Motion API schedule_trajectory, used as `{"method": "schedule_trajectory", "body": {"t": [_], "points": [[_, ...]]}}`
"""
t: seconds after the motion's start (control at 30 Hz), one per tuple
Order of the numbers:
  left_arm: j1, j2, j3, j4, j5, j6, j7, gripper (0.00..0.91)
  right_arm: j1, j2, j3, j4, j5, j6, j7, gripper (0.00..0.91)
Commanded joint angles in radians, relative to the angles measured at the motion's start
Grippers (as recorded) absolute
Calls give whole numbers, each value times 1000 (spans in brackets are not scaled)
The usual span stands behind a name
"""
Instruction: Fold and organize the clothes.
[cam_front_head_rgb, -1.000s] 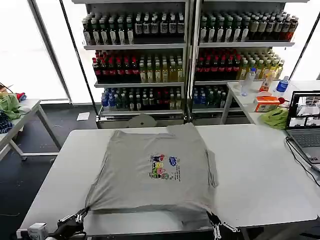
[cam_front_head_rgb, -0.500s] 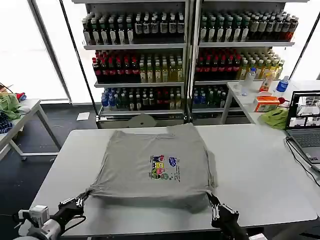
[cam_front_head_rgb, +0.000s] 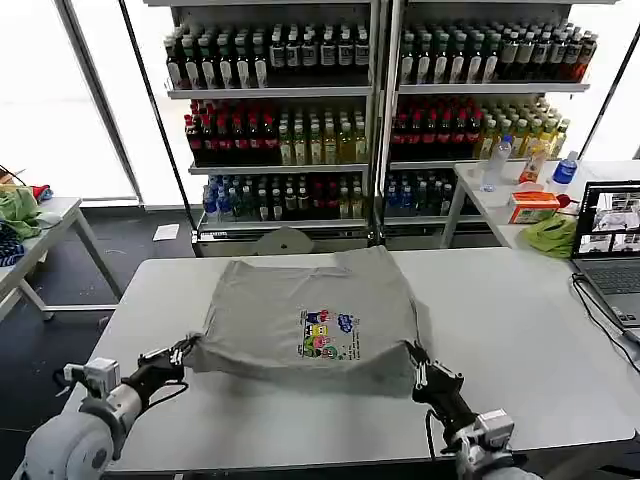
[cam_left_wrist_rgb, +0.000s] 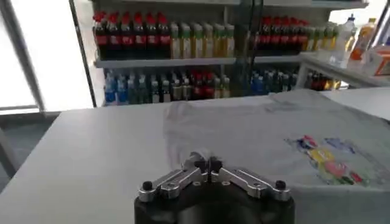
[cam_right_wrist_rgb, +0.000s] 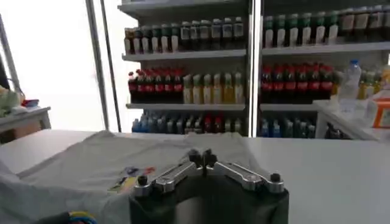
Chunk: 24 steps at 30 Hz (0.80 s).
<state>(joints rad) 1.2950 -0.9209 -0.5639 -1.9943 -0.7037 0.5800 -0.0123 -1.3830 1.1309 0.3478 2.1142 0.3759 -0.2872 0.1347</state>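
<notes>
The grey shirt (cam_front_head_rgb: 312, 320) lies print-up on the white desk (cam_front_head_rgb: 530, 330), its near hem raised off the surface. The left pincer (cam_front_head_rgb: 184, 352) and right pincer (cam_front_head_rgb: 417, 367) each clench a hem corner, so this looks like the bottom-to-top fold. Next, both should carry the hem evenly toward the collar and release together.

The left gripper (cam_left_wrist_rgb: 205, 163), black-bodied with silver metal fingers, is pinched closed on a bunched corner of a light grey cotton shirt (cam_left_wrist_rgb: 256, 131) lying on a pale grey table (cam_left_wrist_rgb: 91, 152). A small multicoloured print (cam_left_wrist_rgb: 329, 161) shows on the shirt's chest, away from the gripper. Beyond the table, metal shelves (cam_left_wrist_rgb: 177, 61) carry rows of red, yellow and blue bottled drinks.
</notes>
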Motion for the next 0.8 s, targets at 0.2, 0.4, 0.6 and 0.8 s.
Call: {"method": "schedule_trajectory", "body": {"t": [0.2, 0.4, 0.6, 0.8], "points": [[-262, -23, 163, 252, -5, -1, -1, 10, 210, 36, -78, -259, -58, -28, 10, 0], [-254, -41, 176, 284, 7, -1, -1, 907, 231, 67, -104, -312, -106, -29, 11, 907], [-238, -38, 140, 274, 8, -1, -3, 907, 237, 81, -82, -308, -90, -15, 30, 907], [-218, -22, 86, 229, 8, -2, -6, 907, 228, 75, -41, -263, -28, -4, 46, 907]]}}
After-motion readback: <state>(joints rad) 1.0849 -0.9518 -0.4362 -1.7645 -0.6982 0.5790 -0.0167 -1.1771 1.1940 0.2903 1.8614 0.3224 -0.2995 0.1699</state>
